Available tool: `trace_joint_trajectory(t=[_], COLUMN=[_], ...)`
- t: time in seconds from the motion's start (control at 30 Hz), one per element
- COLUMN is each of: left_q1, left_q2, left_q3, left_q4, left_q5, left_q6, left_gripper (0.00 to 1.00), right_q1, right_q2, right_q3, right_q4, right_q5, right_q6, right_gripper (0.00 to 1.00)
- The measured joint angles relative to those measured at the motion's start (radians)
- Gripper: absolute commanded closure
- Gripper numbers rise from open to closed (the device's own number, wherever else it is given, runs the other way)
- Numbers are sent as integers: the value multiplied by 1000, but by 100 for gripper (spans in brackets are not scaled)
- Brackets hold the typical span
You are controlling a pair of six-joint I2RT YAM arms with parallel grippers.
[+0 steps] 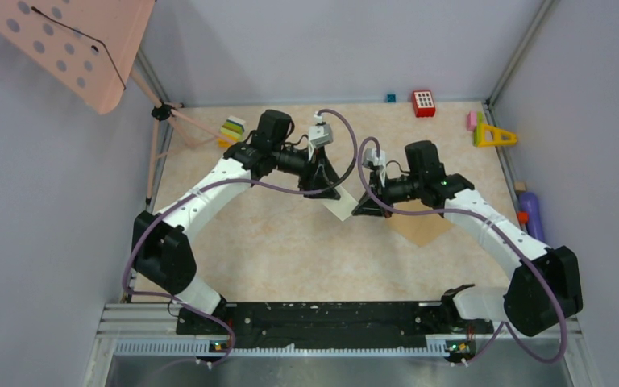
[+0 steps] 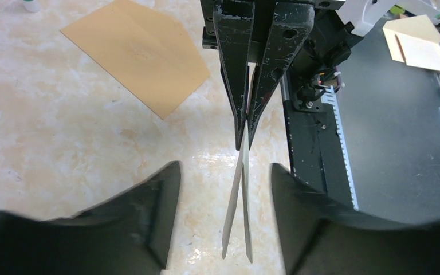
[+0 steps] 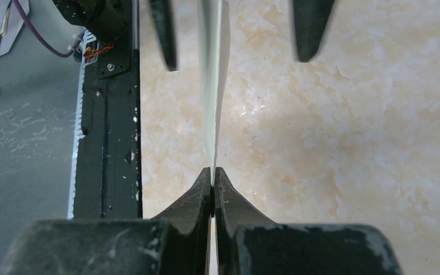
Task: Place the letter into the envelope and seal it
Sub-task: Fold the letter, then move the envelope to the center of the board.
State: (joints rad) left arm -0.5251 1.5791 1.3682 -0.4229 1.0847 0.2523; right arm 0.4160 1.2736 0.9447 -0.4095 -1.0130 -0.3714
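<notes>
The right gripper [image 3: 213, 173] pinched the pale letter [image 3: 213, 74] edge-on; the left gripper [image 2: 224, 171] gaped around it (its 2 fingers untouching). The envelope [image 2: 140, 54] lay flat on the table [image 3: 349, 143].

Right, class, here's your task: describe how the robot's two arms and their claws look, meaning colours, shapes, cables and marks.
The left arm and right arm each have smooth white shells between bulky matte black joint housings, with a purple cable looping alongside. The left claw and right claw each carry two black, tapered, wedge-shaped fingers; the right claw's show pale scuff marks.
</notes>
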Motion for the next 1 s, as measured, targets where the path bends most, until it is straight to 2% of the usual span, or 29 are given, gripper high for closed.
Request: trace_joint_trajectory(t=[0.1, 0.13, 0.23, 0.37, 0.43, 0.47, 0.67, 0.8, 1.0], left_q1=[0, 0, -1, -2, -2, -2, -1, 4, 24], left_q2=[0, 0, 0, 0, 0, 0, 0, -9, -48], left_q3=[0, 0, 0, 0, 0, 0, -14, -34, -47], left_q4=[-8, -13, -20, -22, -23, -21, 17, 39, 57], left_q5=[0, 0, 1, 1, -1, -2, -47, -105, -180], left_q6=[13, 18, 33, 35, 34, 32, 5, -16, -22], left_gripper=[93, 100, 100, 100, 100, 100, 100, 100, 100], right_q1=[0, -2, -6, -13, -31, -48, -290, -581, -832], right_q2=[-1, -3, -5, -6, -13, -18, -40, -40, 40], right_q3=[0, 0, 0, 0, 0, 0, 7, 7, 2], right_q4=[2, 2, 5, 5, 5, 2, -37, -79, -90], right_q5=[1, 2, 9, 22, 23, 23, -25, -44, 27], right_q6=[0, 0, 2, 20, 29, 39, 76, 108, 174], right_gripper=[100, 100, 98, 48, 30, 26, 20, 20, 20])
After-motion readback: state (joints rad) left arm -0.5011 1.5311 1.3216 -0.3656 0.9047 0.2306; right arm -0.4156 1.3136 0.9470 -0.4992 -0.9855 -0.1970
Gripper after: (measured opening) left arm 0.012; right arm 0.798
